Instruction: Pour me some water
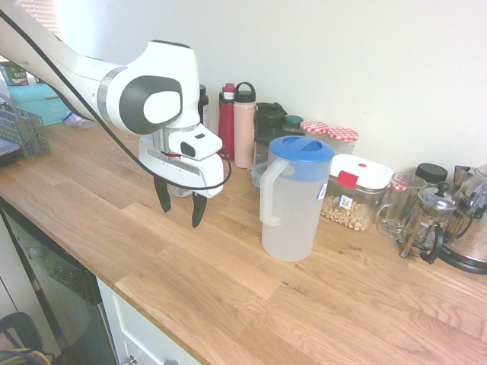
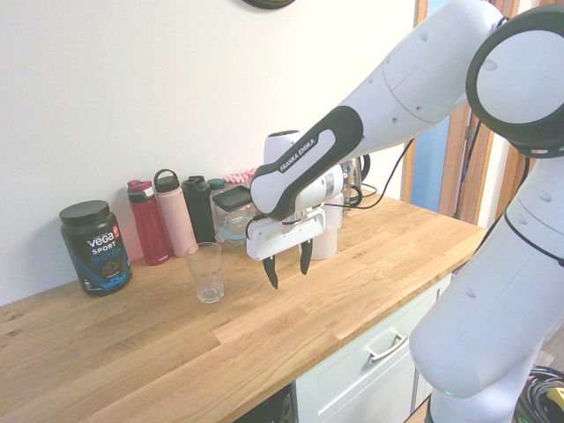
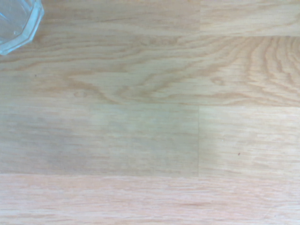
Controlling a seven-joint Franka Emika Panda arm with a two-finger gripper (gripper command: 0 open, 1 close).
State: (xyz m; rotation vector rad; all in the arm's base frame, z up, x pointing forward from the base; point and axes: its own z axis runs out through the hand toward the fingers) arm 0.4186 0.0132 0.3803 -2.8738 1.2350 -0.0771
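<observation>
A translucent plastic pitcher with a blue lid and a side handle stands upright on the wooden counter. It is mostly hidden behind the arm in the second exterior view. A clear, empty drinking glass stands on the counter, and its base shows in the wrist view. My gripper hangs open just above the counter, between the glass and the pitcher, with nothing between its black fingers. It touches neither of them.
Along the wall stand a red bottle, a pink bottle, jars, a food container, a glass mug and a French press. A black Vega tub sits at the far end. The counter's front edge is close.
</observation>
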